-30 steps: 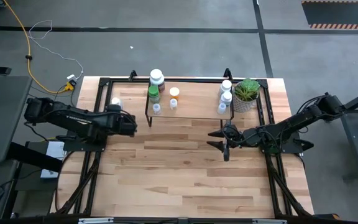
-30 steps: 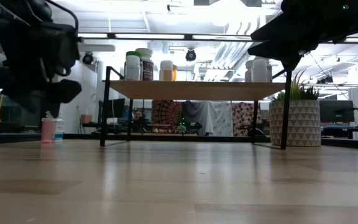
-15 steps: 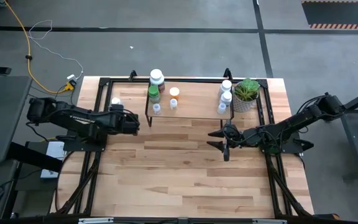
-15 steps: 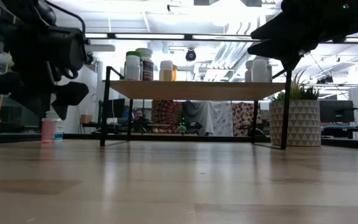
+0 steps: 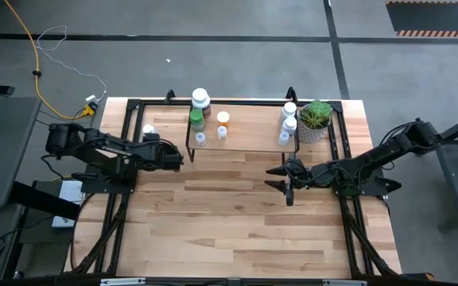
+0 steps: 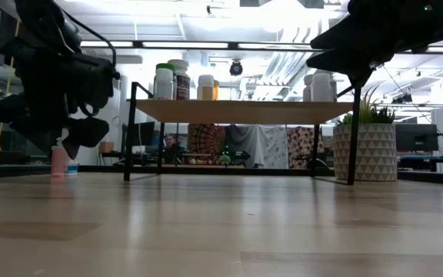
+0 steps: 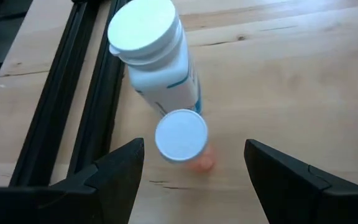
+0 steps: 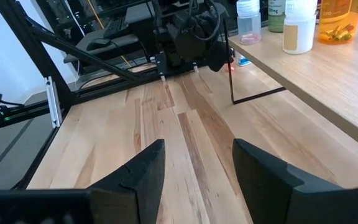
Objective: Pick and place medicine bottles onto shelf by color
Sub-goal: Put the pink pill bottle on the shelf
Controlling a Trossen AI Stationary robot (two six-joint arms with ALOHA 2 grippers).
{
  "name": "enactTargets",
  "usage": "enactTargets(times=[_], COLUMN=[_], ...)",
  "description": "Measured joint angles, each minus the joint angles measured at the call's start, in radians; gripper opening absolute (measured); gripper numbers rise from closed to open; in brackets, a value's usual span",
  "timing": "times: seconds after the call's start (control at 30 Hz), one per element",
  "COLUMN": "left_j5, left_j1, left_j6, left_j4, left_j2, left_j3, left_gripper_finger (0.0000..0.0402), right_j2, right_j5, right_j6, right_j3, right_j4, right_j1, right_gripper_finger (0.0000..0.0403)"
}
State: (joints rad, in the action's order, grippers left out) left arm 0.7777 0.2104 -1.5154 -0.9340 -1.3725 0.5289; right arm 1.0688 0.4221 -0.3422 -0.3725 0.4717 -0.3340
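Two bottles left on the table: a small orange bottle (image 7: 182, 137) with a white cap and a taller white bottle (image 7: 157, 59) are standing upright at the table's left edge, just beside the black frame rail (image 7: 61, 93).
Shelf: the shelf (image 5: 245, 131) is already carrying the other bottles, a green-capped one and pale ones at its left end, white ones at its right end next to the potted plant (image 5: 315, 119).
My left gripper: my left gripper (image 7: 191, 171) is hanging above the pair with its fingers spread wide and holding nothing; in the overhead view it (image 5: 169, 157) is sitting between the bottles and the shelf's left leg.
Relation that matters: the orange bottle is lying between my fingertips and nearer to me, the white one touching or nearly touching it just beyond.
Long axis: both are pointing their caps up toward my camera, so I am judging a straight descent around the orange one as the fitting approach.
Risk: the finger nearest the white bottle may be nudging it over.
Nearer arm: the left one by far; my right gripper (image 5: 281, 179) is waiting open in front of the shelf's right end, well apart.
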Motion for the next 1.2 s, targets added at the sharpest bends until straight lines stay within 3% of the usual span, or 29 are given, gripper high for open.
enactTargets(times=[0.87, 1.2], left_j5=[-0.008, -0.005], left_j1=[0.0, 0.0], left_j6=[0.0, 0.057], left_j4=[0.071, 0.149], left_j2=[-0.036, -0.036], left_j3=[0.0, 0.0], left_gripper_finger=[0.0267, 0.0226], right_j2=[0.0, 0.0], right_j5=[0.004, 0.004], right_j6=[-0.001, 0.001], right_j3=[0.0, 0.0], right_j4=[-0.001, -0.001], right_j1=[0.0, 0.0], right_gripper_finger=[0.0179, 0.0179])
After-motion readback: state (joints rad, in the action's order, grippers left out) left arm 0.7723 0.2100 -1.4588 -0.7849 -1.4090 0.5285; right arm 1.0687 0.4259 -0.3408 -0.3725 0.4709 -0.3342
